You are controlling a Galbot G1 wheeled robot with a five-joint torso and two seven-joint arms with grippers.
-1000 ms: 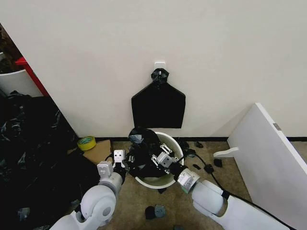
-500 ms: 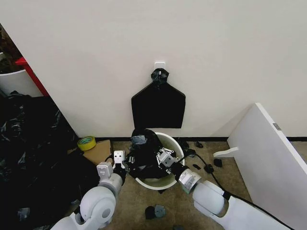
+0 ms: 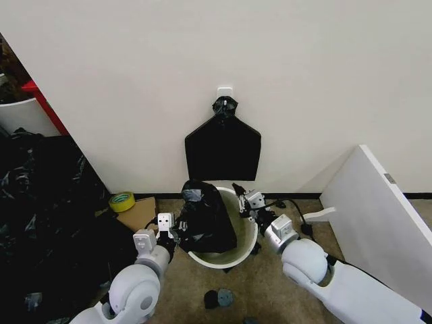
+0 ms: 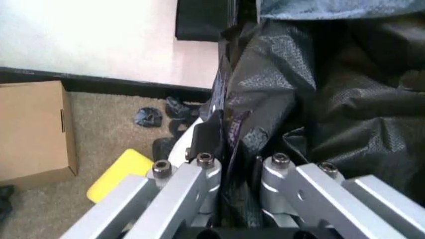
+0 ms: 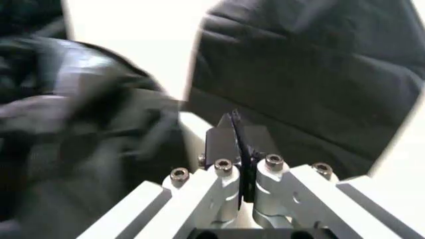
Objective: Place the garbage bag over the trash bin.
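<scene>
Both grippers pinch black plastic at the trash bin (image 3: pixel 244 237).
Left gripper (image 4: pixel 234 172) clamps the garbage bag (image 3: pixel 206 217) at the bin's left rim; right gripper (image 5: pixel 244 169), seemingly closed on a scrap, sits at the right rim.

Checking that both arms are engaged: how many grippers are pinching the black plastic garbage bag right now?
2. The left gripper clamps a fold of the crinkled black plastic garbage bag at the round white bucket's left side; the right gripper pinches a thin strip at its right rim.

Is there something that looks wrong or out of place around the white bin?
Yes. The garbage bag is bunched on one side of the trash bin, not spread over its rim. The left hand and right hand each pinch black film. Small black scraps litter the floor.
</scene>
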